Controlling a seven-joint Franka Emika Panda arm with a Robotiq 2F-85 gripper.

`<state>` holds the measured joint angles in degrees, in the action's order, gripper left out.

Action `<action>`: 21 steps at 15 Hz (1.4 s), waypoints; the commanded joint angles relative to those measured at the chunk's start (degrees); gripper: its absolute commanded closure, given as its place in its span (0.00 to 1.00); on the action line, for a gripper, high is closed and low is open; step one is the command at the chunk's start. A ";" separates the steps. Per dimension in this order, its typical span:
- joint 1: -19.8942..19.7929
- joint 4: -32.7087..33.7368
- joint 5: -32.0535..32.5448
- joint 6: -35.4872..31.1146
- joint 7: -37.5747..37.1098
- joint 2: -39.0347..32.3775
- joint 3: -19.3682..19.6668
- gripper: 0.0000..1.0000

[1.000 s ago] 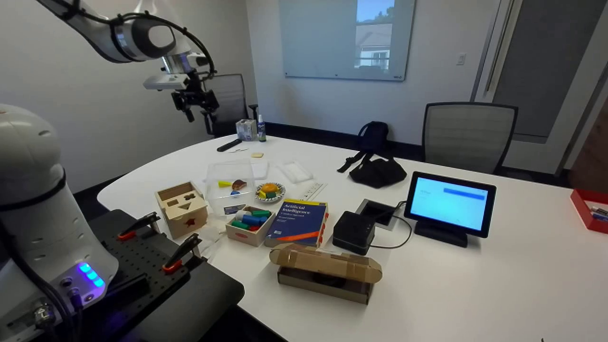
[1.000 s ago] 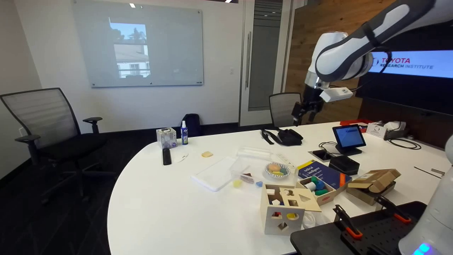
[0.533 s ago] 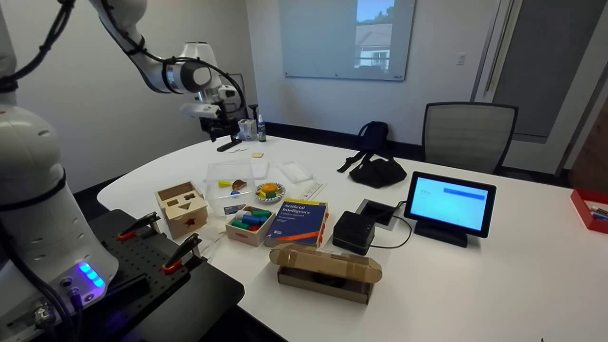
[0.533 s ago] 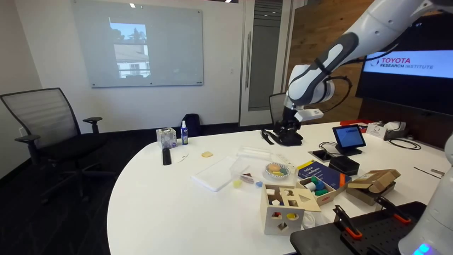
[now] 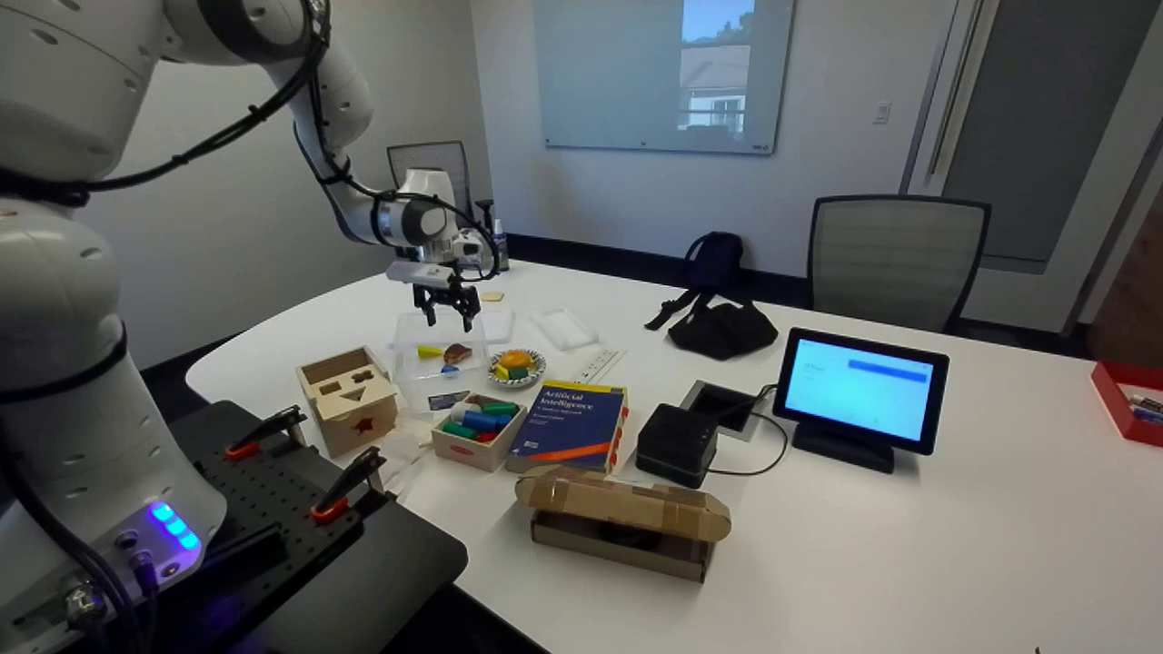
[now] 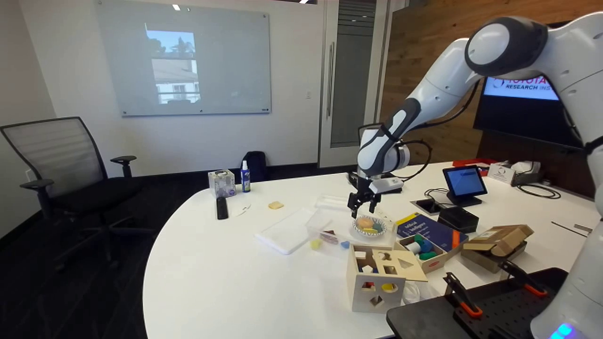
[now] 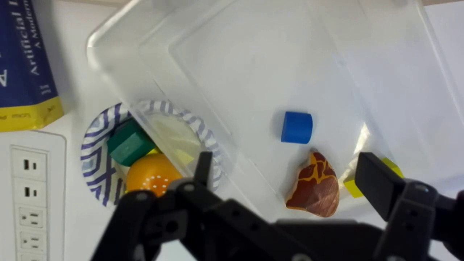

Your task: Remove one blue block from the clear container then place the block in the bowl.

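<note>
Blue block (image 7: 297, 127): is lying on the floor of the clear container (image 7: 250, 69), just beside the tip of a reddish-brown, yellow-lined piece (image 7: 319, 188).
Gripper (image 7: 288, 170): is hanging above the container with its jaws standing wide apart; in the wrist view the block is showing just beyond the gap between the fingers (image 7: 378, 183).
Yellow block (image 7: 353, 186): is resting in the container too, partly hidden behind a finger in the wrist view.
Bowl (image 7: 90, 163): is standing just beside the container, part of it showing through the clear wall; whether the two are touching, I cannot tell.
Bowl's load: an orange, white-dotted piece (image 7: 152, 175), a green block (image 7: 132, 143) and a yellow piece (image 5: 502, 372) are sitting together inside the patterned rim.
Shape box (image 5: 350, 427): is standing on the white table (image 5: 863, 545) near the container, its pale wooden top showing cut-out holes.
Small wooden box (image 5: 468, 450): is sitting between the shape box and the book (image 5: 568, 427), and is holding coloured pieces (image 5: 482, 421), green, blue, white and red among them.
Power strip (image 7: 30, 203): is lying flat near the bowl.
Tablet (image 5: 859, 391): is glowing blue on its stand, well apart from the container.
Cardboard box (image 5: 627, 507): is resting near the book in both exterior views, its lid raised.
</note>
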<state>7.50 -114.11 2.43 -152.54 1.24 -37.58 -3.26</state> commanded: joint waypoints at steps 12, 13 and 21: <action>9.73 11.30 4.32 0.44 -10.41 -14.12 4.94 0.00; 9.75 12.11 4.22 0.64 -10.50 -14.86 4.97 0.00; 9.93 20.47 3.93 1.79 -10.38 -22.07 5.00 0.00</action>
<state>16.43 -97.77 6.17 -152.46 -7.43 -56.89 1.13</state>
